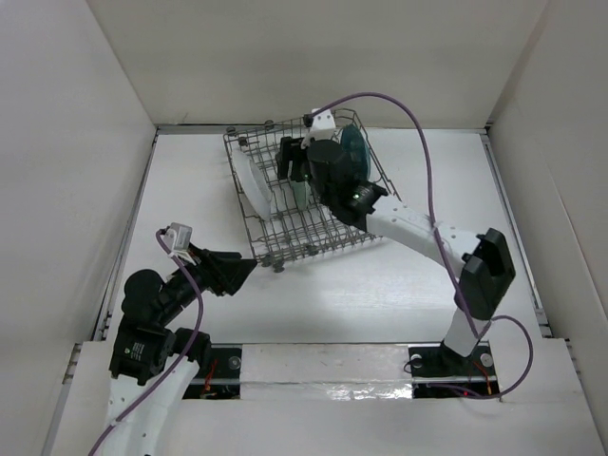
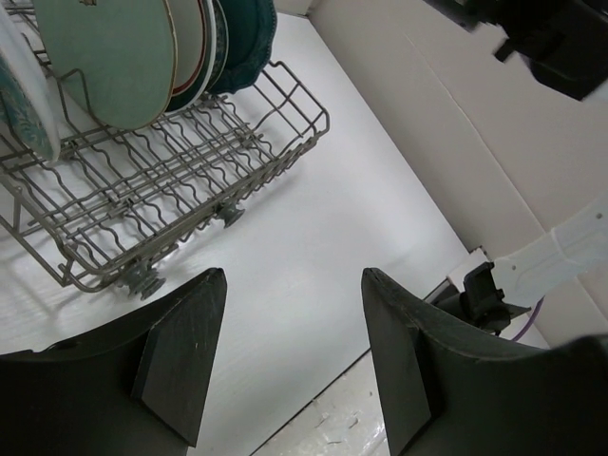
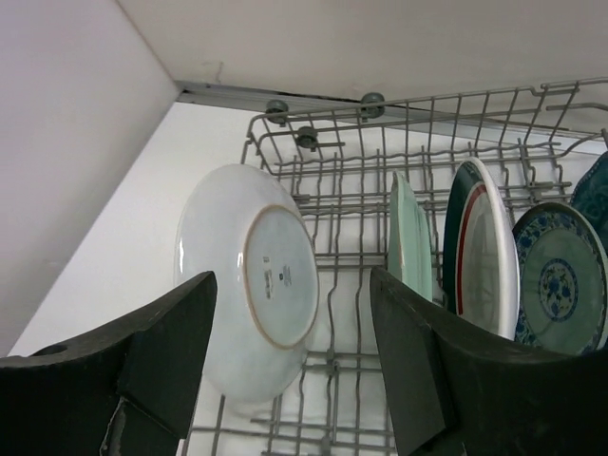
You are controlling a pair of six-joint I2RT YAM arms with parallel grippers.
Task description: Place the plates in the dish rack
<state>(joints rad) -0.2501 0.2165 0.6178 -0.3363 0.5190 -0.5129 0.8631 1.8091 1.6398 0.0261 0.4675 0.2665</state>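
- The left claw [image 2: 293,280] hovers wide open and empty over bare worktop [image 2: 323,209]. The dish rack [image 2: 171,180] sits just ahead of it and to its left.
- The right claw [image 3: 293,280] hangs above the rack, its fingers spread wide and gripping nothing.
- The step in hand is probably taking a plate out of the rack. The right claw should close on the white-backed plate and lift it out.
- Just beyond the right claw, a white-backed plate [image 3: 256,285] leans on the tines.
- To the right of the claw stand a mint plate [image 3: 404,237], a red-banded plate [image 3: 480,252], a small patterned plate [image 3: 560,285] and a dark teal plate [image 3: 597,190].
- All five plates appear to be in the rack.
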